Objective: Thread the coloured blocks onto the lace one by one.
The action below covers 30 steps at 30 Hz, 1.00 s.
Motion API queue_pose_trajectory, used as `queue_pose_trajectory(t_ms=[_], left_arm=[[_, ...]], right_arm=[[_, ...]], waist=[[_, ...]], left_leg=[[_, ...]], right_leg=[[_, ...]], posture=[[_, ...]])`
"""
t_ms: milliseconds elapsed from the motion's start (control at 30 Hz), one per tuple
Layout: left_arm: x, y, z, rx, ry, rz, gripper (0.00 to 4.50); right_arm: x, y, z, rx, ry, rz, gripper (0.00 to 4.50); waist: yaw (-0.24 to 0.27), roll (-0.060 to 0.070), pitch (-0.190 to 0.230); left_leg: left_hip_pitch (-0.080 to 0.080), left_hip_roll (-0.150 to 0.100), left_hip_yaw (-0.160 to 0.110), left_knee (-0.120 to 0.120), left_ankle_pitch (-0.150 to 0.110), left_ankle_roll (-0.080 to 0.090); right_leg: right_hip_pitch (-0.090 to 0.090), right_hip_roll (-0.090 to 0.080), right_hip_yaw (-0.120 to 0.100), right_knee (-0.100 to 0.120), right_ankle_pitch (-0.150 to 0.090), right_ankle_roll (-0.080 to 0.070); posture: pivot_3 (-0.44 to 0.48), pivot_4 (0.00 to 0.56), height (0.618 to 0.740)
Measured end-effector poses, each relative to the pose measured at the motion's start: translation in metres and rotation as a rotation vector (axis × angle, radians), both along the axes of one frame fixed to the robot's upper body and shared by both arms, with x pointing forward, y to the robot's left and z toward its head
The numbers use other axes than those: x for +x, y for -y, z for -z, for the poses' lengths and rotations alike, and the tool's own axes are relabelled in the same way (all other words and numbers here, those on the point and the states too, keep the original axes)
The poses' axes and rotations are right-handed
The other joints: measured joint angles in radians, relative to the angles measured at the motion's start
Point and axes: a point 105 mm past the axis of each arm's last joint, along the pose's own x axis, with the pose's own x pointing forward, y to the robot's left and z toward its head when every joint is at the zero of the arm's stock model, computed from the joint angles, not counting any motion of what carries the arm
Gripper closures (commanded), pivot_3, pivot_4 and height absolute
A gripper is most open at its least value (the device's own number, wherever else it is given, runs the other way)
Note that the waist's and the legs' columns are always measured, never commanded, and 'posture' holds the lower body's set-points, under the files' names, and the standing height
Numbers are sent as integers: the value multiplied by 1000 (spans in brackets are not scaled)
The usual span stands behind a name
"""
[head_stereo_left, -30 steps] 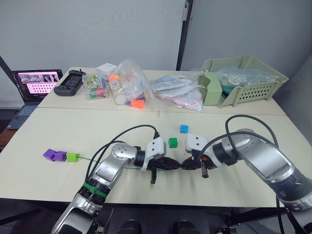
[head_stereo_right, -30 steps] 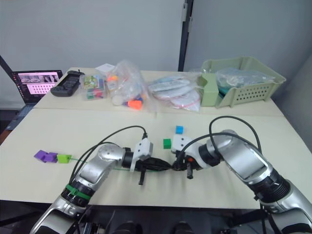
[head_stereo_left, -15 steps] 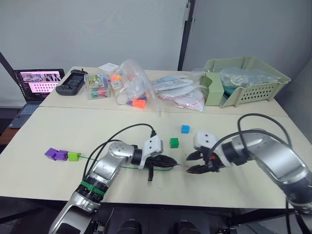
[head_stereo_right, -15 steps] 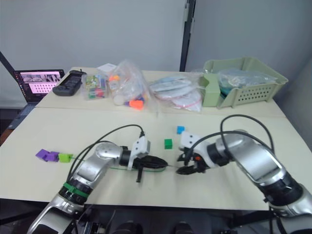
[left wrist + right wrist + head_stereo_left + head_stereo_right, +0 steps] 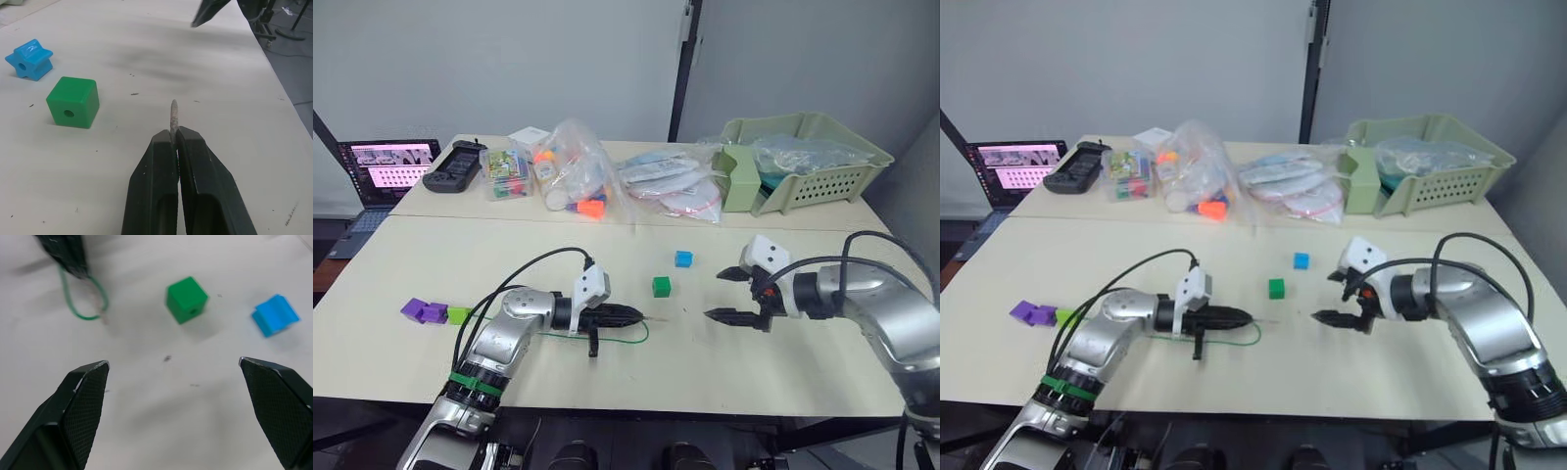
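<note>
On the beige table (image 5: 431, 257), the lace (image 5: 625, 342) tip sits pinched in the left gripper (image 5: 636, 316). Beyond it: one dark green block (image 5: 661, 286), one blue block (image 5: 683, 258). Three threaded blocks (image 5: 434, 313) far left. Right gripper (image 5: 722, 296) spread wide, empty.

2 purple (image 5: 423, 311) + lime (image 5: 459, 315) blocks on green lace (image 5: 628, 341); dk-green (image 5: 661, 286), blue (image 5: 683, 258) loose.

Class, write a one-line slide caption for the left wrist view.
Left gripper shut on the lace tip, pointing past the dark green block and blue block.
</note>
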Motion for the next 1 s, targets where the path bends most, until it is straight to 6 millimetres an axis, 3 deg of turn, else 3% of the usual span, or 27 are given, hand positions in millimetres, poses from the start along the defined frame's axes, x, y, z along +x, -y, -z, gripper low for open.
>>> queue_pose_trajectory(t_ms=[200,333,800,1000], left_arm=[[-2,1,-4,-18,17,-8,4500],[-4,-2,-4,-26,22,-26,4500],[-5,-8,-3,-23,21,-75,4500],[-8,-7,-5,-24,37,-72,4500]], right_arm=[[49,-8,4,-103,117,-7,14],[76,-15,-4,-203,190,-26,14],[97,-32,15,-245,163,-71,14],[102,-24,16,-205,115,16,14]], waist=[[-9,0,0],[-9,0,0],[-10,1,0],[-8,1,0]], left_leg=[[1,0,5,0,0,0],[1,0,7,-2,0,0],[1,0,5,-3,0,0],[1,0,4,-3,0,0]], right_leg=[[-1,0,1,0,0,0],[-1,0,1,1,0,-1],[-1,-1,0,1,3,-1],[-1,-1,0,1,3,-1]], posture=[[0,150,734],[0,150,734],[0,150,734],[0,150,734]])
